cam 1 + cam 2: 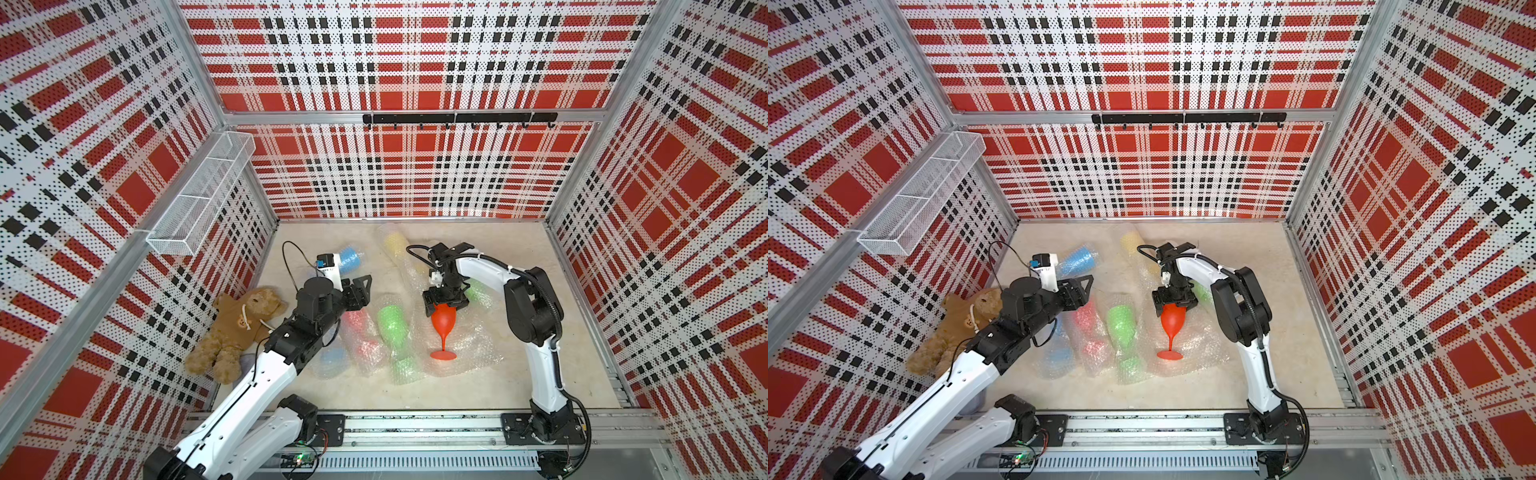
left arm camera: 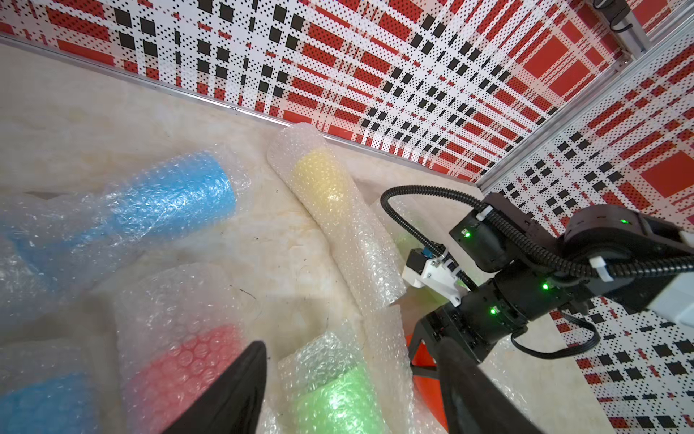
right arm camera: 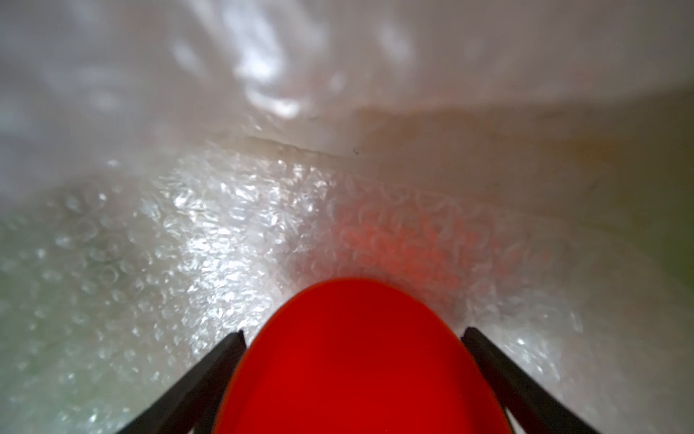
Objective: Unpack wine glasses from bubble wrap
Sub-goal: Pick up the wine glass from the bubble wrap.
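Observation:
A bare red wine glass point(image 1: 443, 319) lies on an opened sheet of bubble wrap point(image 1: 471, 349), foot toward the front. My right gripper point(image 1: 444, 302) is closing around its bowl point(image 3: 356, 360) but still wide open, with a finger on each side. My left gripper point(image 2: 353, 349) hangs open and holds nothing, above a wrapped red glass point(image 2: 187, 372) and a wrapped green glass point(image 2: 334, 402). Other wine glasses lie rolled in bubble wrap: a blue one point(image 1: 351, 259), a yellow one point(image 1: 395, 243), a second blue one point(image 1: 332, 359), and a green one point(image 1: 476, 293) partly behind the right arm.
A brown teddy bear point(image 1: 237, 328) lies by the left wall beside the left arm. A white mesh basket point(image 1: 199, 195) hangs on the left wall, and a black hook rail point(image 1: 457, 118) on the back wall. Plaid walls close three sides.

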